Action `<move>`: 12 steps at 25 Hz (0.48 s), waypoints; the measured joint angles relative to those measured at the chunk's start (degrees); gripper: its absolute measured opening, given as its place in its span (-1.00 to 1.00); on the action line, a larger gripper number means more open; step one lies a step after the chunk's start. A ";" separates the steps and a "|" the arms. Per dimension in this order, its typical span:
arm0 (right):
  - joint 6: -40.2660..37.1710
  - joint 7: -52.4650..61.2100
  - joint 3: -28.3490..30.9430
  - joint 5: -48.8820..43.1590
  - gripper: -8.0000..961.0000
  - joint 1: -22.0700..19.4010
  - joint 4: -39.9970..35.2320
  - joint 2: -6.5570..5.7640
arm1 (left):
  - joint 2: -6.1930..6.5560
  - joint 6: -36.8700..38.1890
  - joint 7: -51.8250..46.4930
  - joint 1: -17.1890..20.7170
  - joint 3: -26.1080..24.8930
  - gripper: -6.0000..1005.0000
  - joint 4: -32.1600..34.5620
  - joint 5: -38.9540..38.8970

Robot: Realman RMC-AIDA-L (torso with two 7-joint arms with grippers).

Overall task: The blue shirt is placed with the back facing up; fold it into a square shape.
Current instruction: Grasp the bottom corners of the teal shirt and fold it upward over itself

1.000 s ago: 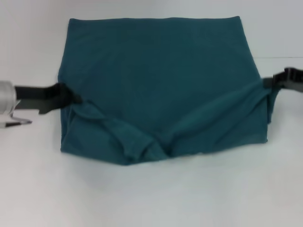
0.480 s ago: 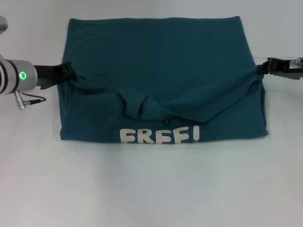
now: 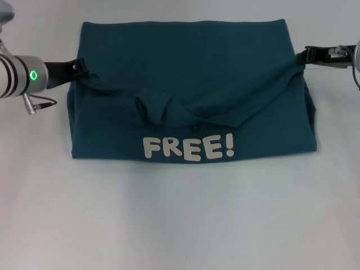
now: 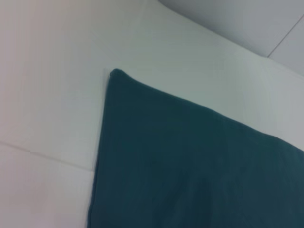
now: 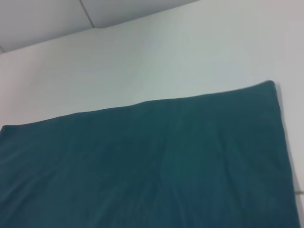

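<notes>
The blue shirt (image 3: 191,73) lies on the white table, its near part folded up and back so that white lettering "FREE!" (image 3: 188,148) shows along the front. My left gripper (image 3: 79,68) is shut on the shirt's left edge. At the right edge my right gripper (image 3: 306,56) is shut on the cloth as well. The held layer sags in the middle, with a bunched fold (image 3: 154,107) near the centre. The left wrist view shows a far corner of the shirt (image 4: 190,156) (image 5: 152,161) on the table, the right one its whole far edge.
White table (image 3: 180,225) stretches all around the shirt, with wide bare surface in front. A seam line (image 3: 332,36) runs across the table behind the right arm. The left arm's silver wrist with a green light (image 3: 22,76) sits at the left edge.
Both grippers have carried the shirt's near edge away from me. The fold has travelled farther back, uncovering the whole "FREE!" lettering.
</notes>
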 joint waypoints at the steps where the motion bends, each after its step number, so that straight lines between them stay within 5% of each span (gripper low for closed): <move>1: -0.13 0.68 -0.09 -1.17 -0.77 0.41 0.03 -0.16 | 0.06 -0.09 0.01 -0.14 0.01 -0.97 -0.01 0.01; 12: 0.92 3.21 0.26 -4.46 -0.75 1.03 -0.03 -0.53 | 0.35 -5.99 -0.44 -2.06 2.23 -0.92 -3.57 0.36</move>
